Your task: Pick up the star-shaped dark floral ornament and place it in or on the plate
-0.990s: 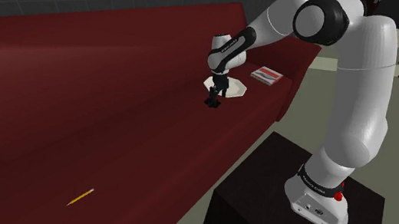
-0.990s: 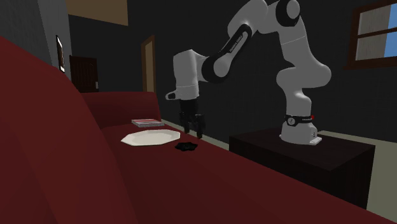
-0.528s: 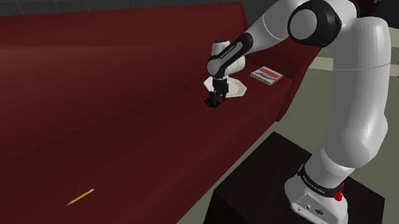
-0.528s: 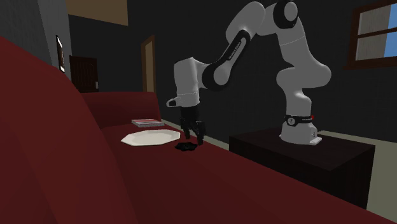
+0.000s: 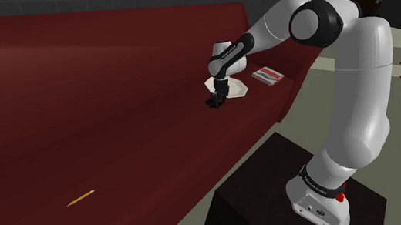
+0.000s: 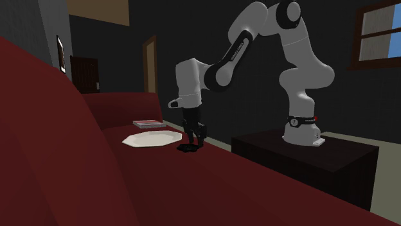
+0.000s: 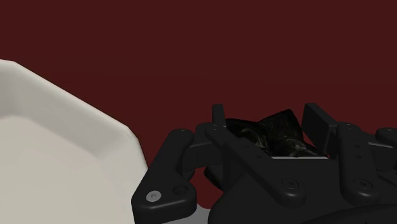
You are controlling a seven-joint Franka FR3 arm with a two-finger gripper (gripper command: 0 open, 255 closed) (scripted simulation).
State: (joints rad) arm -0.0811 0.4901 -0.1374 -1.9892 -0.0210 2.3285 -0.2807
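While the white arm [image 5: 358,79] reaches from its dark stand [image 5: 254,207] over the dark red sofa [image 5: 112,121], the black gripper [image 5: 217,97] points down at the seat cushion. It sits low around the dark star-shaped ornament [image 7: 270,130]. The ornament lies on the cushion, just beside the white plate [image 5: 239,90] and outside its rim.

In the wrist view the two fingers [image 7: 219,114] stand apart, one on each side of the ornament. The hand is spread rather than clenched, and the dark, glossy piece takes up most of the gap between them. The plate's angled edge lies close by on one side of the gripper, with red cushion between it and the ornament.

In the second exterior view the gripper [image 6: 195,142] hangs straight down from the wrist, and its tips reach the ornament [image 6: 187,149] near the front edge of the seat. The plate [image 6: 149,139] rests flat to that view's left.

A thin red and white book [image 5: 267,75] lies flat on the seat beyond the plate, near the sofa's end. A yellow pencil [image 5: 80,197] lies well apart from everything else, far along the seat toward the shoulder view's lower left.
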